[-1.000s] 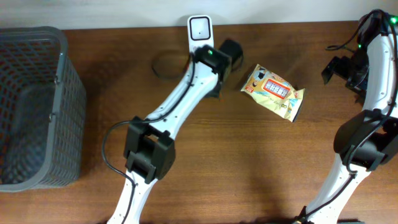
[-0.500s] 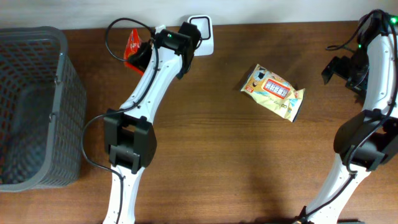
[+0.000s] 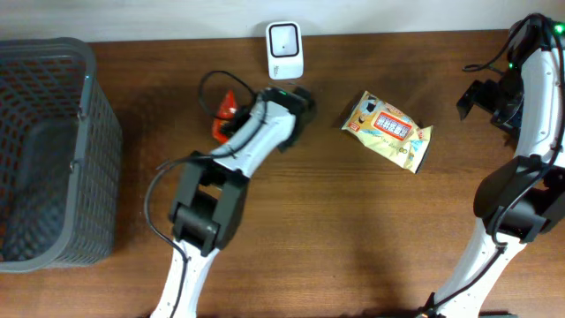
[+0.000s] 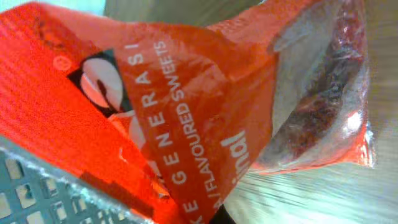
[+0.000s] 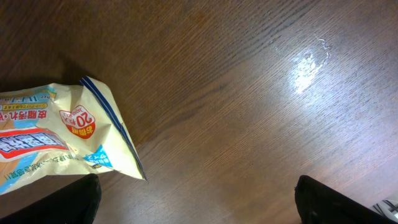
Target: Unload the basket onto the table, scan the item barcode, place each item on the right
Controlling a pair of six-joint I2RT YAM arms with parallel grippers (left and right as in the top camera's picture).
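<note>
One red bag (image 4: 186, 112) sits clenched in our left pincer (image 3: 237, 122) near the table's (image 3: 353, 230) far edge. Our right pincer (image 5: 199, 208) hangs released.

Wooden table (image 3: 353, 230) bears basket (image 3: 99, 159), scanner (image 3: 284, 49), yellow packet (image 3: 388, 131).

Overhead: bright, even light from above, sharp except for the motion-blurred left arm. Only soft, faint shadows on the table (image 3: 353, 230).

Left wrist: red packet (image 4: 155, 124) sits too close to the lens and is soft throughout. Print is readable but fuzzy. Its clear end is smeared, the wood behind it streaked and washed out. Grey mesh (image 4: 25, 193) in the bottom-left corner is blurred.

Right wrist: crisp wood grain, one white glare patch upper right. Yellow packet (image 5: 56, 143) is well exposed and in focus.
</note>
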